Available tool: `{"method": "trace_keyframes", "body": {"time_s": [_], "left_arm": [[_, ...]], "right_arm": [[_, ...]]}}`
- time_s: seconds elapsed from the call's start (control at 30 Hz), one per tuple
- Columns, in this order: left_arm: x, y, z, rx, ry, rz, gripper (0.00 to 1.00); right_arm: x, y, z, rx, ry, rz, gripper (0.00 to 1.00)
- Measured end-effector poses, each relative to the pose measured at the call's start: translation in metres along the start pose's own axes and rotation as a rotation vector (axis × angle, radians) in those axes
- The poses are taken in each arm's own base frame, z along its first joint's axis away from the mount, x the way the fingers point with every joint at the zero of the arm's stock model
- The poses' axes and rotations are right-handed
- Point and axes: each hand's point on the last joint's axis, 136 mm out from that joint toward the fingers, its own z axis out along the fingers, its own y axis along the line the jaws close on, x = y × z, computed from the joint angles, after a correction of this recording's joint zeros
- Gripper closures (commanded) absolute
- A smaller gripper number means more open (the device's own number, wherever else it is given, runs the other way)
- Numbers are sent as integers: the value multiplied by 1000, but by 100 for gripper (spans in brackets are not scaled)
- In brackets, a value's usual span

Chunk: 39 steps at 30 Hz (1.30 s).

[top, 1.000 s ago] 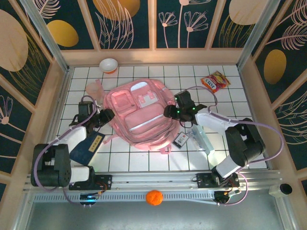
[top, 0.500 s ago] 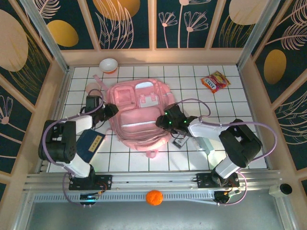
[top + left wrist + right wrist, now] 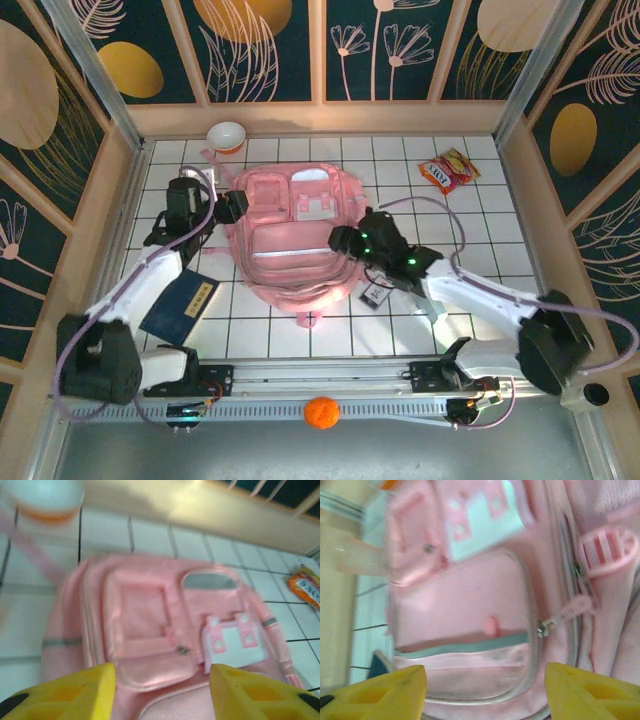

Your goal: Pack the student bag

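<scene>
The large soft pink fabric backpack (image 3: 295, 235) lies front-up at the middle of the white tiled table (image 3: 480, 225), its pockets seemingly zipped. The left gripper (image 3: 233, 206) sits at its 10 o'clock edge and the right gripper (image 3: 342, 240) at 3 o'clock. Both jaws are parted and hold nothing.

This looks like positioning the bag. Next, the metal zipper pull (image 3: 547, 626) needs a fine pinch.

Since a second ago both jaws have widened, and the left gripper has shifted toward 12 o'clock.

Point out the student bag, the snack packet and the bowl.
student bag (image 3: 300, 240), top external view, middle front pocket.
snack packet (image 3: 448, 170), top external view, packet's middle.
bowl (image 3: 227, 134), top external view, white inside.
</scene>
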Motion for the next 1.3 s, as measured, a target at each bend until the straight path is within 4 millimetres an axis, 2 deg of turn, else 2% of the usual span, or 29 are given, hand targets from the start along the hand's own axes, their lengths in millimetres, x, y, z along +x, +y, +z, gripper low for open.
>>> {"method": "trace_keyframes", "body": {"time_s": [0.07,0.1,0.2,0.23,0.33,0.47,0.57,0.63,0.73,0.9,1.03,1.07,1.13,1.23,1.27,1.3], "left_arm": [[-17,-24,-19,35,-68,150,45],[-20,-35,-25,50,-85,223,44],[-7,-64,-30,114,-72,427,41],[3,-73,-28,140,-52,488,41],[48,-99,-17,255,55,677,41],[120,-121,-2,423,240,879,42],[160,-127,2,526,334,995,38],[174,-129,3,574,357,1062,35],[186,-129,6,621,367,1145,32],[210,-117,19,638,430,1211,28],[215,-113,30,614,438,1229,28],[214,-113,34,599,431,1234,30],[212,-111,39,569,418,1236,45],[209,-111,42,547,411,1233,89],[208,-112,42,545,405,1235,100],[205,-113,42,540,396,1237,100]], "right_arm": [[-15,6,-19,-57,-64,-28,34],[-19,5,-26,-74,-89,-40,34],[-30,-11,-39,-79,-151,-63,34],[-31,-18,-42,-74,-162,-70,34],[-33,-32,-49,-65,-195,-95,34],[-34,-32,-61,-100,-237,-141,35],[-36,-29,-70,-136,-269,-162,35],[-35,-29,-73,-148,-280,-169,35],[-33,-31,-74,-151,-282,-171,35],[-31,-32,-73,-152,-276,-178,35],[-30,-34,-72,-151,-274,-178,35],[-29,-34,-72,-150,-273,-178,35],[-28,-35,-71,-150,-272,-178,35],[-26,-38,-70,-144,-268,-178,34],[-27,-38,-70,-140,-269,-177,34],[-27,-39,-70,-135,-270,-177,34]]}}
